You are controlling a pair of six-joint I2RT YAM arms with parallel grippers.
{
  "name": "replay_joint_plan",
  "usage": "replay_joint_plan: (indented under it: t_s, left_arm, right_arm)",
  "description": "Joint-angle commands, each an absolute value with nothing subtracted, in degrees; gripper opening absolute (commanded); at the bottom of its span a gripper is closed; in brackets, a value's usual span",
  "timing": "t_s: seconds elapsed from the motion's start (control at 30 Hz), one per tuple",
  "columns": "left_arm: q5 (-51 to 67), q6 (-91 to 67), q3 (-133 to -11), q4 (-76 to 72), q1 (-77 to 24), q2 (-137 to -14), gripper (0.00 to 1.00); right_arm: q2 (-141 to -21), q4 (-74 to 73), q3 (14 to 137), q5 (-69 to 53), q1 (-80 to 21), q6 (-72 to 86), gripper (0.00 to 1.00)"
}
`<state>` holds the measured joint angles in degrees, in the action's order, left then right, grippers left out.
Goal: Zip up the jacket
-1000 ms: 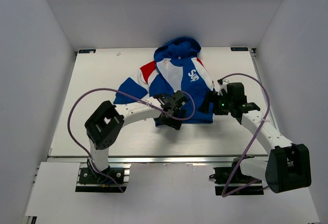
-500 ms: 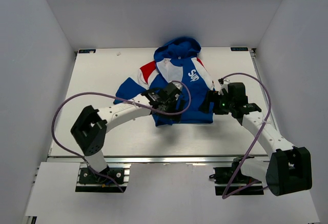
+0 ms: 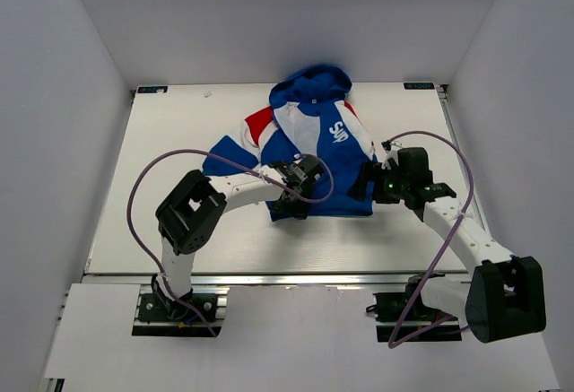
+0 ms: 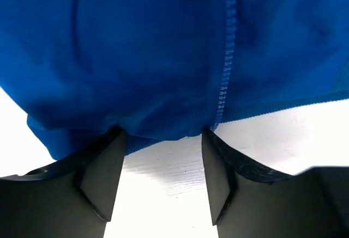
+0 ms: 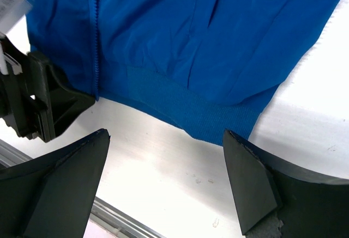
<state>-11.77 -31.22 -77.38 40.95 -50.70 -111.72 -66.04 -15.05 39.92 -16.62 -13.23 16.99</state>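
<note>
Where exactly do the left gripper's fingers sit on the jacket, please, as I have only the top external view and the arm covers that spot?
Observer: The left gripper is open. Its fingers meet the bottom hem of the jacket, with no cloth pinched between them.
Operator: Is the zipper close to it?
Observer: Yes. The zipper ends at the hem beside the finger on the right of the left wrist view. Its teeth do not look joined there, and no slider shows.
Operator: And the right gripper?
Observer: The right gripper is open wide. Bare table shows between its fingers, and the hem lies just beyond them.
</note>
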Motion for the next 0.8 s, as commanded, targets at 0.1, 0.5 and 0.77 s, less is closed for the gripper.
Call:
replay_joint_plan:
  t_s: [0.1,0.5,0.77]
  left_arm:
    - [-15.8,-34.9,-78.6,40.8,-50.6,-113.2,0.62]
    - [-12.8,-33.6,-78.9,39.4,-50.4,-114.2,0.05]
    - [-7.1,-28.6,-78.7,38.8,-50.1,-109.2,0.3]
  right_arm:
    - [-65.1,-14.1,38.9,-16.0,-13.3,17.4,0.89]
    - [-65.7,-14.4,38.5,-15.3,-13.3,17.4,0.89]
    - [-66.6,-14.5,38.4,-18.5,-13.4,15.5,0.89]
